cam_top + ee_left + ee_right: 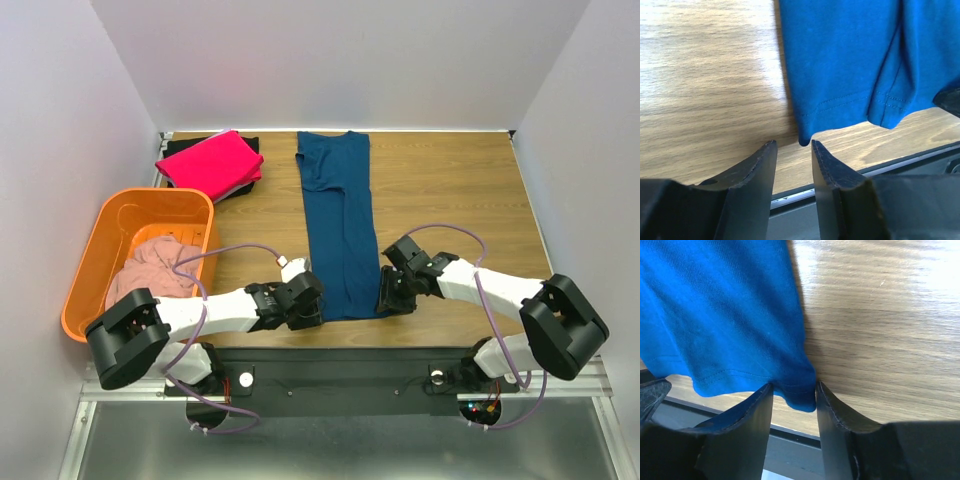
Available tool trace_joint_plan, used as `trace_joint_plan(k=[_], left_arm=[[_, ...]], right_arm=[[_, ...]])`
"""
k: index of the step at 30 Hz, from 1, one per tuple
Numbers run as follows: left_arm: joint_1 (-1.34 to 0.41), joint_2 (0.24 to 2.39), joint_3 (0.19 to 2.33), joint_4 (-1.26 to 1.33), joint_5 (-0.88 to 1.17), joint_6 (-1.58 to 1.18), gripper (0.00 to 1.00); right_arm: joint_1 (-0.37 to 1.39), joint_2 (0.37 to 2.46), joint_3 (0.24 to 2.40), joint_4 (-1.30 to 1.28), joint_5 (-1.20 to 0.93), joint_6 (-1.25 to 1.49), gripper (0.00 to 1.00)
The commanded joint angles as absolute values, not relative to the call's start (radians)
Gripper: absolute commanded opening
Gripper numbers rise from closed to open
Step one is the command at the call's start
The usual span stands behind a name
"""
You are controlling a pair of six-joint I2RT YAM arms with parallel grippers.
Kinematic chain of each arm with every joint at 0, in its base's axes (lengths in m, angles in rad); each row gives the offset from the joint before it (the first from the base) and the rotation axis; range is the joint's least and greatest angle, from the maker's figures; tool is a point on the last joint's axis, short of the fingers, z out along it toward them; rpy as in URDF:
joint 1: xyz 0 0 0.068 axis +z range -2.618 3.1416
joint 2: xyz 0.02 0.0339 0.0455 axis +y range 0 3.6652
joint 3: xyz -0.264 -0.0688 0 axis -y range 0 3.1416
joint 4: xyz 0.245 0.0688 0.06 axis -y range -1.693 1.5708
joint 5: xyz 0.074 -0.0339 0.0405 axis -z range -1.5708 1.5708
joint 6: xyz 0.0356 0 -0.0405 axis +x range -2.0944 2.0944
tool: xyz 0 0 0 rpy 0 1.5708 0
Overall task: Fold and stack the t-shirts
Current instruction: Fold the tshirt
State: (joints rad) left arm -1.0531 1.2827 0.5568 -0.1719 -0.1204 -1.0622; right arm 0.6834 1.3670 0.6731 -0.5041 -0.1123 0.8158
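The navy blue t-shirt (340,230) lies folded lengthwise in a long strip down the middle of the table, print hidden. My left gripper (307,301) is at its near left corner. In the left wrist view this gripper (794,144) is open and empty, with the hem corner (804,141) just ahead of the tips. My right gripper (389,297) is at the near right corner. In the right wrist view this gripper (794,386) is open, with the hem corner (801,396) between the fingertips. The bright pink t-shirt (207,160) lies folded on the black one (243,185) at the back left.
An orange plastic basket (90,255) stands at the left edge and holds the crumpled pale dusty-pink t-shirt (150,265). The table's near edge and a metal rail (840,180) run just below both grippers. White walls enclose the table on three sides.
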Motion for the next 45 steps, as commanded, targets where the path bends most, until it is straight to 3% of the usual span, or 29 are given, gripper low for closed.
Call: trace_joint_plan(k=[1, 12, 18, 20, 24, 28, 38, 45], left_arm=[[-1.057, 1.287, 0.532, -0.144, -0.121, -1.075, 0.44], [-1.055, 1.331, 0.529, -0.094, -0.124, -1.066, 0.43], [-1.052, 1.325, 0.52, -0.1, -0.132, -1.075, 0.25], [-1.051, 1.324, 0.515, -0.098, -0.132, -1.08, 0.24], [-1.051, 1.325, 0.523, -0.101, -0.123, -1.072, 0.0], [-1.052, 1.295, 0.529, -0.109, -0.094, -1.077, 0.0], [-1.071, 1.117, 0.5, -0.172, -0.074, -1.19, 0.0], [-1.062, 1.072, 0.607, -0.245, -0.126, -1.186, 0.0]], right_arm=[[0.699, 1.384, 0.664, -0.472, -0.117, 0.825, 0.44], [0.701, 1.393, 0.663, -0.469, -0.12, 0.808, 0.38], [0.699, 1.396, 0.666, -0.471, -0.124, 0.798, 0.32], [0.701, 1.396, 0.669, -0.471, -0.127, 0.795, 0.29], [0.701, 1.387, 0.678, -0.48, -0.141, 0.79, 0.15], [0.7, 1.355, 0.701, -0.538, -0.163, 0.795, 0.0], [0.701, 1.164, 0.658, -0.633, -0.206, 0.868, 0.0], [0.703, 1.198, 0.828, -0.684, -0.164, 0.844, 0.0]])
